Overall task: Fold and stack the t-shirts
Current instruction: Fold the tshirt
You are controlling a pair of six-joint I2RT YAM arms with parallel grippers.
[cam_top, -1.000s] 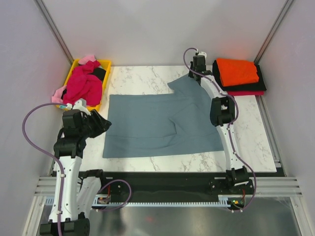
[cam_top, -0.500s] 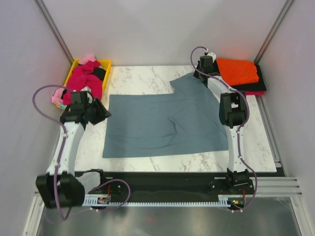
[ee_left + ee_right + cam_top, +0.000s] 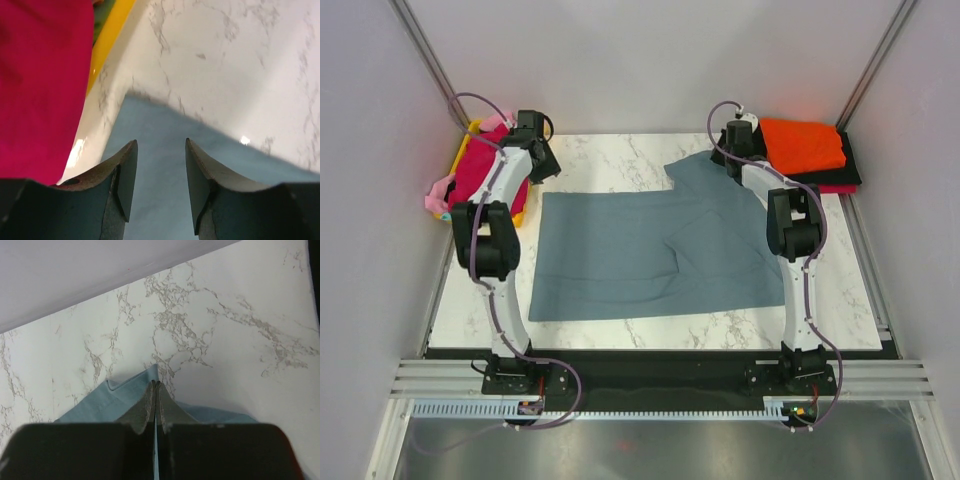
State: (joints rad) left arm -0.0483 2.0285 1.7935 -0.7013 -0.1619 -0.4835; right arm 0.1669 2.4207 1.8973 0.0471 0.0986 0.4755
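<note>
Right of the yellow plastic tray (image 3: 111,35), we note the slate blue-grey cotton t-shirt (image 3: 655,255) lying flat, long axis running away from it. Left gripper (image 3: 160,145), arm outstretched beside the tray, jaws spread above the shirt's corner. Right gripper (image 3: 156,385), arm outstretched farthest from the tray, pinches the shirt's far corner.

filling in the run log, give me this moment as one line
step: fold blue-grey t-shirt | left gripper: open, above its far-left corner | right gripper: shut on its far-right edge | folded stack: far right
</note>
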